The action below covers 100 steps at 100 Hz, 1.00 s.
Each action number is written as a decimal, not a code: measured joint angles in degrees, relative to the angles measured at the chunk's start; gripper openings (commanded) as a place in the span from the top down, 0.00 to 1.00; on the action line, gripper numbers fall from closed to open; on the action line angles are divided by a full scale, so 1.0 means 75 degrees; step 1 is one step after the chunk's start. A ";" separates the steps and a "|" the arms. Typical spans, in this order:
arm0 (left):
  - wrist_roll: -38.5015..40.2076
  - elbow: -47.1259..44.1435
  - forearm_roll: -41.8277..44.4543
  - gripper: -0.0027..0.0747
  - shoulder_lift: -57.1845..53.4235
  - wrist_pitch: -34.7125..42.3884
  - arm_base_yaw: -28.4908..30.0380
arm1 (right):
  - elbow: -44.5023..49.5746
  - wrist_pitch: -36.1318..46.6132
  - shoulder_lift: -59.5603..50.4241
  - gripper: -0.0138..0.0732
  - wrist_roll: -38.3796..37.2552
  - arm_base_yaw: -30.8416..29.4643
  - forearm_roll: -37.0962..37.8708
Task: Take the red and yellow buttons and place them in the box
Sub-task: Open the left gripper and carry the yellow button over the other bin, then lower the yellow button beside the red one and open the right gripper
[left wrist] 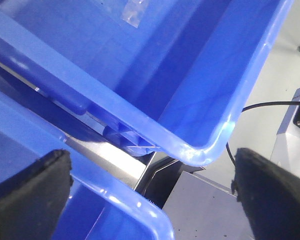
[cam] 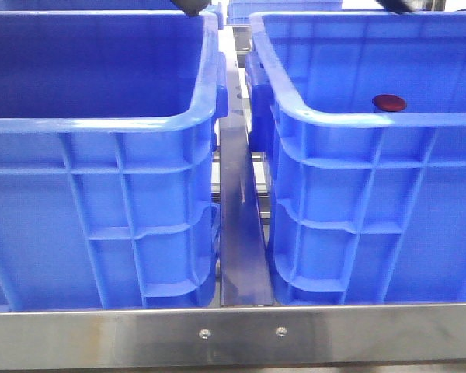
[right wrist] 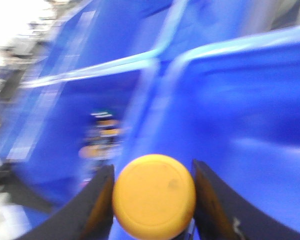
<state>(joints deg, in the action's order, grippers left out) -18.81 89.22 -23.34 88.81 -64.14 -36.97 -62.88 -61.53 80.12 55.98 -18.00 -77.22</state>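
Two big deep blue plastic crates with ribbed grid walls fill the front view, sitting side by side behind a brushed steel rail with two small screws in it. Left-hand crate and right-hand crate are close but not touching, with a shiny metal strip running back through the gap between them. Further in, a small glossy dark red round button cap lies inside the right-hand crate, just past its near rim. The right gripper is pinching a round yellow-orange button cap between its dark fingers, over blue crate walls; that view is pretty blurry. The left gripper has its black pads spread wide, hovering above the crate rims with nothing between them.
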 measured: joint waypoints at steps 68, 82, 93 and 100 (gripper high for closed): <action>0.0000 0.0000 0.0000 0.17 0.0000 0.0305 0.0000 | 0.0646 0.4685 -0.0300 0.67 0.0777 0.0085 0.1836; 0.0000 0.0000 0.0000 0.17 0.0000 0.0352 0.0000 | 0.0646 0.5697 0.0063 0.67 0.1285 0.0511 0.1371; 0.0000 0.0000 0.0000 0.17 0.0000 0.0369 0.0000 | 0.0646 0.6144 0.0447 0.67 0.1583 0.0755 0.1112; 0.0000 0.0000 0.0000 0.17 0.0000 0.0369 0.0000 | 0.0588 0.6242 0.0757 0.67 0.1637 0.0812 0.1048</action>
<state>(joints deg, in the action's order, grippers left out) -18.81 89.22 -23.34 88.81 -61.37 -36.97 -58.47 -14.72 85.79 68.25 -11.91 -69.36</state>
